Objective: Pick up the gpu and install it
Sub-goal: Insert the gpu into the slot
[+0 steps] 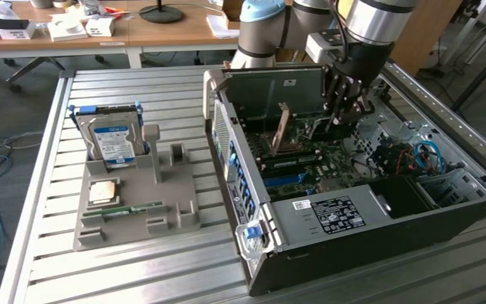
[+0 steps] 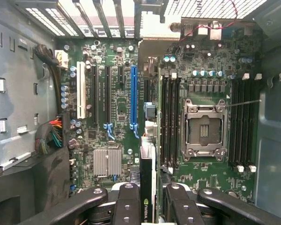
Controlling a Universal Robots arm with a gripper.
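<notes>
While the pincer [image 2: 150, 199] hangs inside the computer case [image 1: 336, 247] | partly closed, gripping the gpu [image 2: 147, 164] edge-on | green board [image 2: 196, 176] below

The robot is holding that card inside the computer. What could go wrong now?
1. The thin dark gpu card, clamped in the black gripper, seems to sit beside the long blue slot, not over it. Pushed down there, it might bend or scratch the green motherboard.
2. The rows of black memory slots stand close beside the card, so it might bump them.
</notes>
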